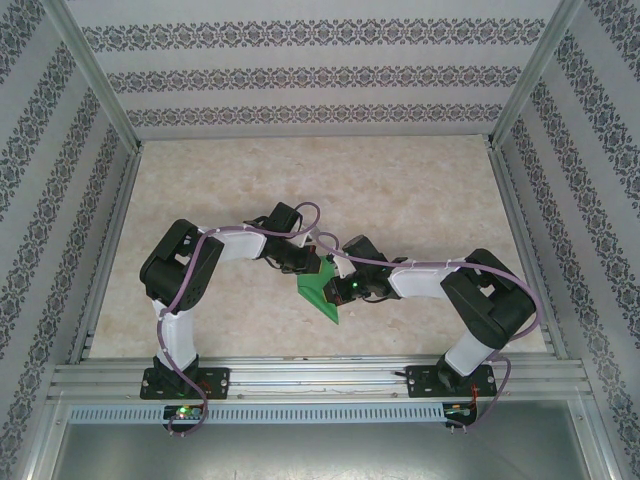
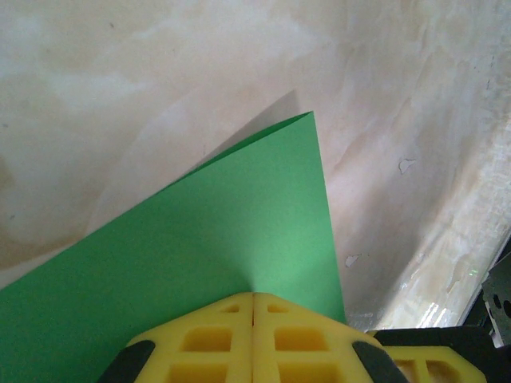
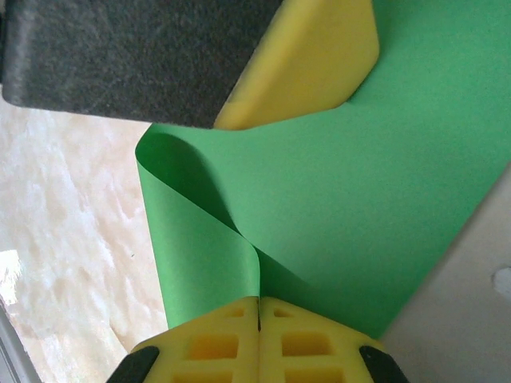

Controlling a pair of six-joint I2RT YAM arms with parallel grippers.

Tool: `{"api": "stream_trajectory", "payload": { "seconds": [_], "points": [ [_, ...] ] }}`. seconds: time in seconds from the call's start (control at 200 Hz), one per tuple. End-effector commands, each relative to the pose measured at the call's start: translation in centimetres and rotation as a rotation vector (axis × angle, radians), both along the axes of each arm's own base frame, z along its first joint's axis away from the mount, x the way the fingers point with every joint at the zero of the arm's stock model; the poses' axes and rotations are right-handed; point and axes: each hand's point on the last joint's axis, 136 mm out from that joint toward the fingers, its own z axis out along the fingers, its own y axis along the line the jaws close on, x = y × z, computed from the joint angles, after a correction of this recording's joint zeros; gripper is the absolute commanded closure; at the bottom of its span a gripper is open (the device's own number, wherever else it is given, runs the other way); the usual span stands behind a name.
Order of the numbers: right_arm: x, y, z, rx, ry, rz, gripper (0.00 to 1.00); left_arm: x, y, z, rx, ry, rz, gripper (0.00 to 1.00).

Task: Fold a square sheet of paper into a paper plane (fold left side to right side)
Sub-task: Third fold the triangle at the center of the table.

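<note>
Table: green sheet clamped in left hand, right hand.

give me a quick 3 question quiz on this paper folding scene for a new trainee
1. True or false: the left gripper and the right gripper are both shut on the green paper.
2. In the right wrist view, the paper beside the right gripper is: A) lying flat, B) curled over in a loop, C) torn in two.
3. Fill in: the gripper fingers are coloured ____.
Key: 1 true; 2 B; 3 yellow.
</note>
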Motion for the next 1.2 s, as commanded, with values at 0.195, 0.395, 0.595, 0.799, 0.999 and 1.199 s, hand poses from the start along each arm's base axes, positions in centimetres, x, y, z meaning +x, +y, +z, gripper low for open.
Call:
{"api": "stream_trajectory", "payload": {
  "seconds": [0.195,0.395,0.595,0.799,0.999,1.199],
  "points": [
    [0.4,0.0,-0.6,-0.029,-0.003,0.006,1.0,-1.4,0.9,-2.7,0.081,0.05,0.005,0.93],
    [0.2,-0.1,-1.2,-0.044,0.007,0.007,1.0,-1.4,0.8,-2.5,0.078,0.049,0.005,0.93],
    [-0.1,-0.4,-2.1,-0.063,0.03,0.011,1.0,-1.1,0.7,-2.0,0.066,0.032,0.009,0.92],
    [-0.7,-0.6,-2.7,-0.07,0.053,0.019,1.0,0.2,0.2,0.2,0.049,-0.023,0.007,0.85],
    [-0.9,-0.6,-2.5,-0.071,0.058,0.022,1.0,2.2,0.7,3.7,0.051,-0.112,0.018,0.78],
    [-1.3,-0.7,-2.7,-0.074,0.07,0.028,1.0,3.8,3.9,7.1,0.044,-0.19,0.099,0.7]
  ]
}}
